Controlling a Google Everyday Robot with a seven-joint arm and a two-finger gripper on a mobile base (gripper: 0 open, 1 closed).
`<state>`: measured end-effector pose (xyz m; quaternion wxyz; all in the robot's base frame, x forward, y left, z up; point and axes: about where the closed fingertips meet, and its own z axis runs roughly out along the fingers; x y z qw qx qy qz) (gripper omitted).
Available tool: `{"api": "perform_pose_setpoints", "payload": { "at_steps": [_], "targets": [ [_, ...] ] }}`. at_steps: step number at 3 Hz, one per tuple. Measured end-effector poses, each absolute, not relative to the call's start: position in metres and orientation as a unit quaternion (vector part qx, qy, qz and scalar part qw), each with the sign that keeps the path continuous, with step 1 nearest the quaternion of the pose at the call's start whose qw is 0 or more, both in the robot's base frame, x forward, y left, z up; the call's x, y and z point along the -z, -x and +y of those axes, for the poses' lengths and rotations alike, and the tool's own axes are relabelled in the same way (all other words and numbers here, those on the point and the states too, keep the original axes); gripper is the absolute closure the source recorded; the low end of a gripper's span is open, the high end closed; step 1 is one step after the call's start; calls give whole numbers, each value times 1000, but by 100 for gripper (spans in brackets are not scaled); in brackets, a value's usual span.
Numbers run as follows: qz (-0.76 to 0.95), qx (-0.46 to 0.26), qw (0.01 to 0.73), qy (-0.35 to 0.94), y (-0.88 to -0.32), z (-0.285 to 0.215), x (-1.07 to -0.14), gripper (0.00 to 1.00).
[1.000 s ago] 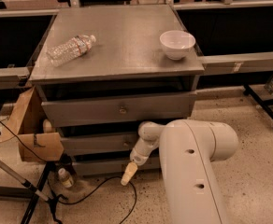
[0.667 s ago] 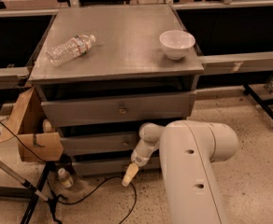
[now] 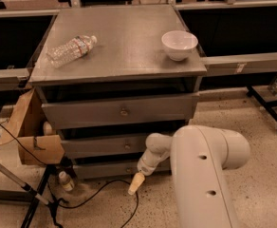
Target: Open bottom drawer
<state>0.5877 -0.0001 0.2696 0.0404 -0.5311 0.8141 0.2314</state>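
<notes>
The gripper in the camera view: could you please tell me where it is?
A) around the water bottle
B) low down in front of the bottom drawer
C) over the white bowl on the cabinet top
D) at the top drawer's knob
B: the gripper hangs low in front of the bottom drawer, well below the white bowl, the water bottle and the top drawer's knob.

The surface [image 3: 129,51] looks like matt grey painted wood with a faint sheen, as does the bottom drawer [image 3: 100,170]. The bottle [image 3: 71,50] is clear, crinkled plastic, and the bowl [image 3: 179,44] is glossy white. The arm [image 3: 200,175] is smooth white plastic. Its cream, matt hand [image 3: 135,184] hangs just in front of the bottom drawer, near the speckled floor [image 3: 262,175].
</notes>
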Motion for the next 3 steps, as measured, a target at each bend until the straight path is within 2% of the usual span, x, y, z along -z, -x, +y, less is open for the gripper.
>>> {"api": "perform_pose_setpoints", "payload": {
  "at_steps": [2,3],
  "targets": [
    [800,-222,142,540,-615,-4,-237,0],
    [790,-230,169,542,-640,0,-224,0]
  ]
}}
